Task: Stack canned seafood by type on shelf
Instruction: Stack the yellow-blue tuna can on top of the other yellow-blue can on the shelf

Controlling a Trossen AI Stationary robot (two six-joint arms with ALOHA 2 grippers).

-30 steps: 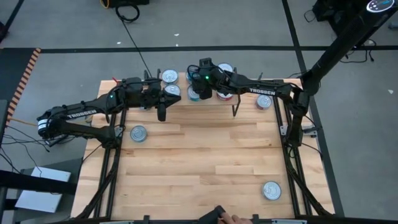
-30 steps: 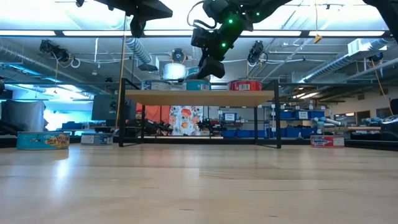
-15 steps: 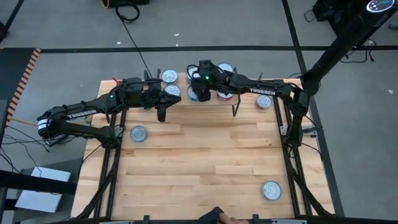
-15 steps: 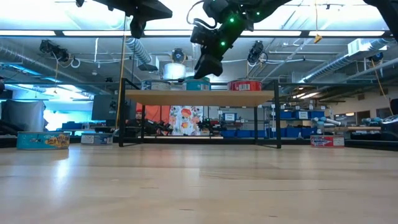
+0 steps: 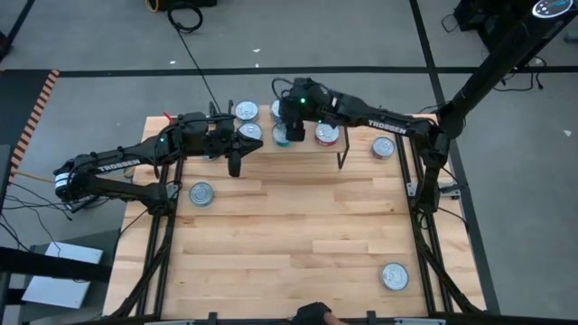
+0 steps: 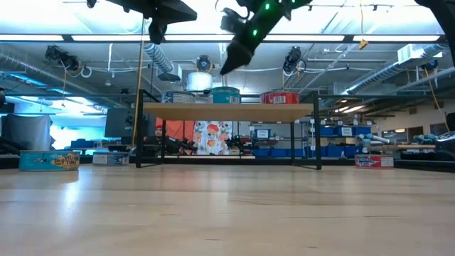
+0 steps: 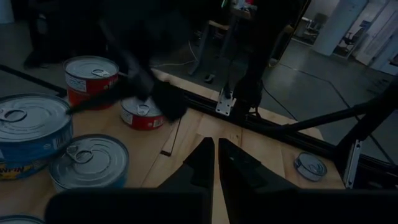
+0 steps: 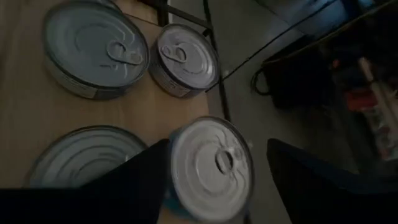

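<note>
A: Where is the right gripper (image 5: pixel 291 116)?

B: Over the shelf (image 5: pixel 357 153) at the table's twelve o'clock edge, above the teal tin (image 6: pixel 225 95), fingers spread wide and holding nothing. In its wrist view a silver-topped tin (image 8: pixel 211 163) sits between the two dark fingers (image 8: pixel 146 177), below them.

A: What crowds that spot?

B: A red tin (image 5: pixel 326 134) just beside at three o'clock, and silver-topped tins (image 5: pixel 246 111) at nine o'clock. The left gripper (image 5: pixel 236 165) hangs near the shelf's nine o'clock end, fingers pressed together, empty.

A: And off the shelf?

B: Loose tins on the wooden tabletop (image 5: pixel 298 235): one (image 5: pixel 201 192) at nine o'clock, one (image 5: pixel 394 276) towards four o'clock, and one (image 5: pixel 384 147) near the two o'clock corner. A person's hand (image 5: pixel 318 315) shows at the six o'clock edge.
</note>
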